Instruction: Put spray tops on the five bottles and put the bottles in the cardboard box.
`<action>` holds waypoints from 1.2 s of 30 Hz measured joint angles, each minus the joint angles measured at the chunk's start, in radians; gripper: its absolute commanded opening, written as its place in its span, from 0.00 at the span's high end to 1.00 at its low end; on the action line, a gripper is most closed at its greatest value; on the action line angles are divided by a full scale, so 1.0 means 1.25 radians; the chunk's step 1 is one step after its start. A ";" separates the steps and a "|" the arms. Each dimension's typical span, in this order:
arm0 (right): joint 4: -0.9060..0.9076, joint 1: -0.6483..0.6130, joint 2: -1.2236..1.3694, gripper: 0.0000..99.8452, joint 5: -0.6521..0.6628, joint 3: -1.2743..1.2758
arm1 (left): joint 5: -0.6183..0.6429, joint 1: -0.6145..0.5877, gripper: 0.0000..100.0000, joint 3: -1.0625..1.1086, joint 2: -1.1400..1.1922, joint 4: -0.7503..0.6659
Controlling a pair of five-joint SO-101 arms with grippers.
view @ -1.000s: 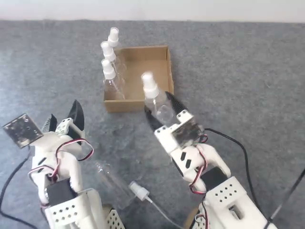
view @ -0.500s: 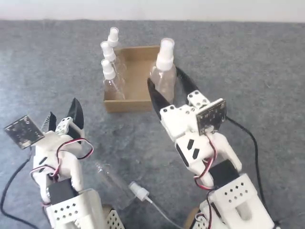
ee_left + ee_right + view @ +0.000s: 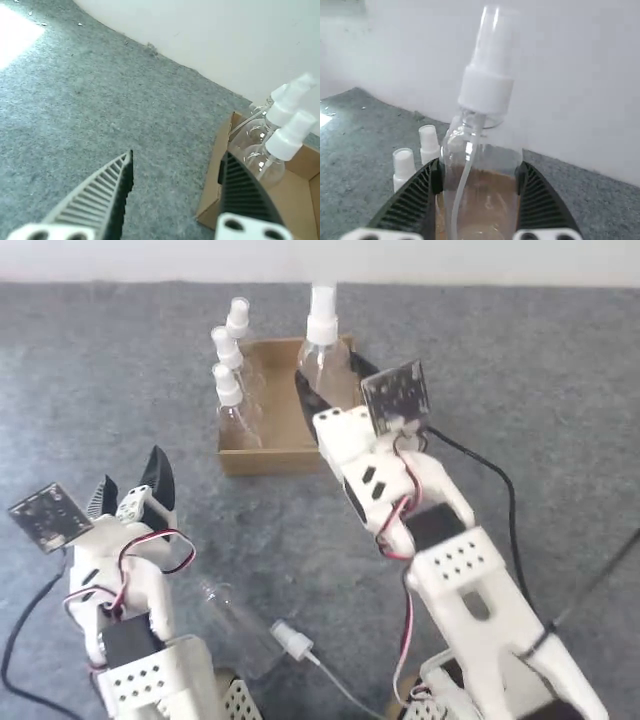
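- Grey carpeted table met a white wall at 12 o'clock.
- Right hand clamped a bottle, its base hidden; left hand gaped empty.

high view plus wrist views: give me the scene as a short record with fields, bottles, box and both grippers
right gripper: shut on capped bottle, held upright over the cardboard box
in box: three capped bottles standing along one wall
not boxed: uncapped bottle lying on the table by the left arm's base
spray top: loose on the table beside that bottle
left gripper: open, empty, above the table
capped: four of five
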 measured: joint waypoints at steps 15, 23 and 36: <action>-0.293 0.044 0.319 0.97 -0.001 -0.047 | 0.000 0.000 0.74 0.000 0.000 0.000; -0.394 0.048 0.541 0.97 -0.001 -0.173 | 0.000 0.000 0.74 0.000 0.000 0.000; -0.514 0.048 0.852 0.98 -0.001 -0.381 | -0.001 0.000 0.74 0.000 0.000 0.000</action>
